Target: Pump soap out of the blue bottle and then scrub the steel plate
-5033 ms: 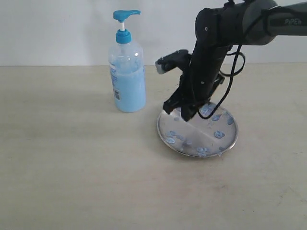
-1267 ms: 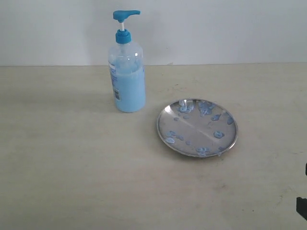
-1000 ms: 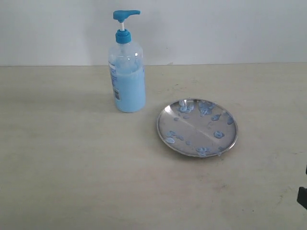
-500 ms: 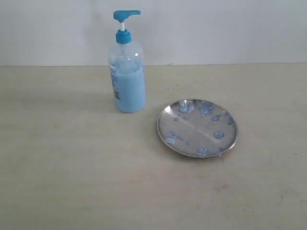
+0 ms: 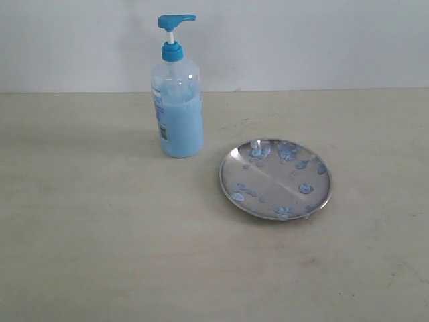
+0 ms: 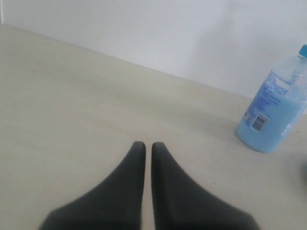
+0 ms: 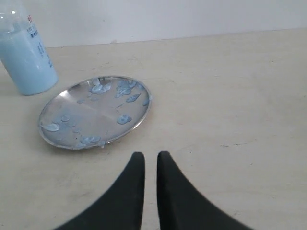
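Note:
The blue bottle [image 5: 178,100] stands upright at the back of the table, half full of light blue soap, its pump head [image 5: 175,22] raised. To its right lies the steel plate [image 5: 275,178], spotted with pale blue soap blobs [image 5: 305,188]. Neither arm shows in the exterior view. In the left wrist view my left gripper [image 6: 145,145] is shut and empty, well short of the blue bottle [image 6: 276,112]. In the right wrist view my right gripper [image 7: 151,155] is shut and empty, a short way off the steel plate [image 7: 95,111], with the blue bottle [image 7: 26,52] beyond.
A pale wooden table [image 5: 100,241] carries both things, and a white wall [image 5: 301,40] closes off the back.
The right arm, which was over the plate five seconds ago, has pulled back out of the exterior view; its last dark edge left the lower right corner. Bottle and plate have not moved.

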Action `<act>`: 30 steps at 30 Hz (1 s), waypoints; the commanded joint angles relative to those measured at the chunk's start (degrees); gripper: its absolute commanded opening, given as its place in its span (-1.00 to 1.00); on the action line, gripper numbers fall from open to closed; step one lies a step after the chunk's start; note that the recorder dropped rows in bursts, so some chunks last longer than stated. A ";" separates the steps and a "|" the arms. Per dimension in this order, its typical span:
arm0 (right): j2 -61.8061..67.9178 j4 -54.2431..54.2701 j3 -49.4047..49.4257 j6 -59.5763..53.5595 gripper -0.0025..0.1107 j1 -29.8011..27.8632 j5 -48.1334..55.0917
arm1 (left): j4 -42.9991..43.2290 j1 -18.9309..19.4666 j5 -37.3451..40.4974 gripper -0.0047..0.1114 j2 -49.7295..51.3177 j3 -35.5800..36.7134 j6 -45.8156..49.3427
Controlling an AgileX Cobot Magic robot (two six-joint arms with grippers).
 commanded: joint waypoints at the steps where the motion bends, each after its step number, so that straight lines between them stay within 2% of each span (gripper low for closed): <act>1: -0.34 -1.29 -0.05 0.02 -0.96 -0.05 -0.82 | -0.39 0.02 -0.50 -0.84 -0.15 -0.08 0.23; 18: -0.34 1.24 -0.05 -0.14 -0.96 -0.03 -0.82 | -0.39 -0.26 -0.69 -0.84 -0.15 -0.08 0.38; 22: -0.34 1.25 -0.05 -0.14 -0.96 -0.03 -0.94 | 0.37 -2.43 1.41 -0.84 -0.15 -0.08 0.48; 24: -0.34 1.25 -0.05 -0.14 -0.96 0.11 -0.94 | 2.95 -4.61 5.16 -0.84 -0.15 -0.08 0.48; 26: -0.34 1.25 -0.05 -0.14 -0.96 0.11 -0.94 | 3.75 -6.54 5.76 -0.84 -0.15 -0.08 0.45; 30: -0.34 1.25 -0.05 -0.14 -0.96 0.11 -0.94 | 3.75 -6.92 5.76 -0.84 -0.15 -0.08 0.45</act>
